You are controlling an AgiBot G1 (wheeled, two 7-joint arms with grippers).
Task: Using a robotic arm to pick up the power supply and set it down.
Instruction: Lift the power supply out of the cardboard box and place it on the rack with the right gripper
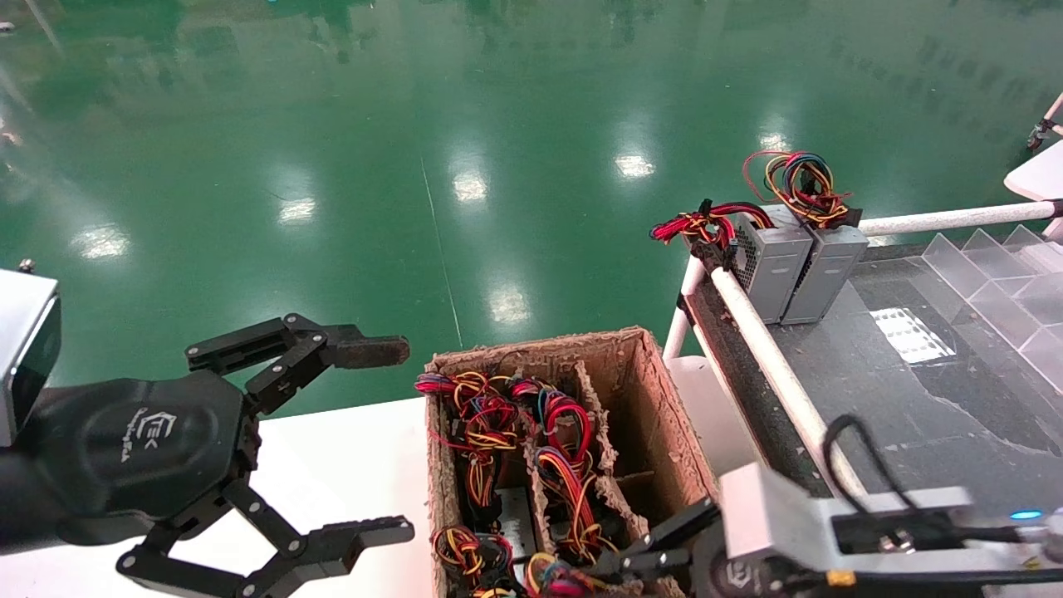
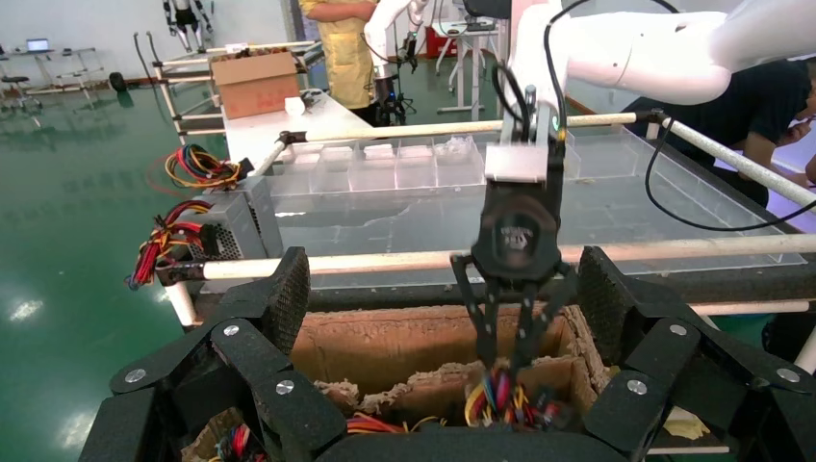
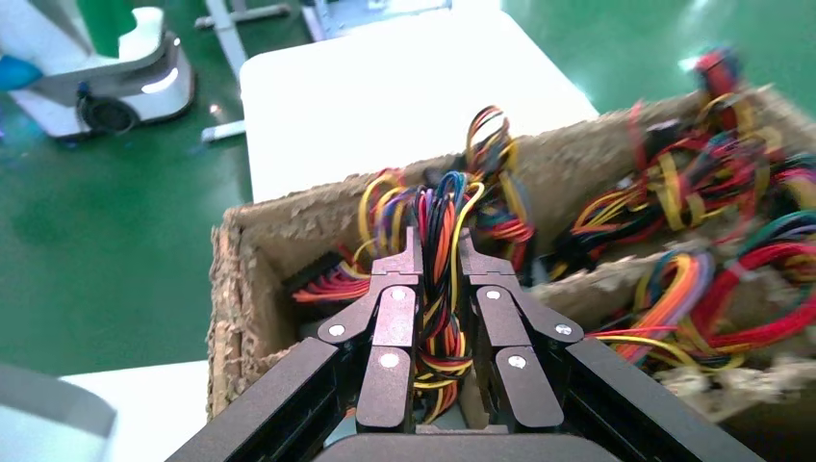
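Note:
My right gripper, the robotic arm with all-black fingers, reaches down into a cardboard box. In the right wrist view this gripper is shut on the upright red, yellow and black wire bundle of the power supply. The supply's metal body is hidden down in its compartment. The left wrist view shows the same gripper pinching those wires from above. My left gripper hangs open to the left of the box, with nothing between its fingers.
Several more wire bundles fill some of the box's other compartments. Two grey units stand at the far end of the black table, behind a white rail. Clear plastic dividers sit on the right. A white table lies below my left gripper.

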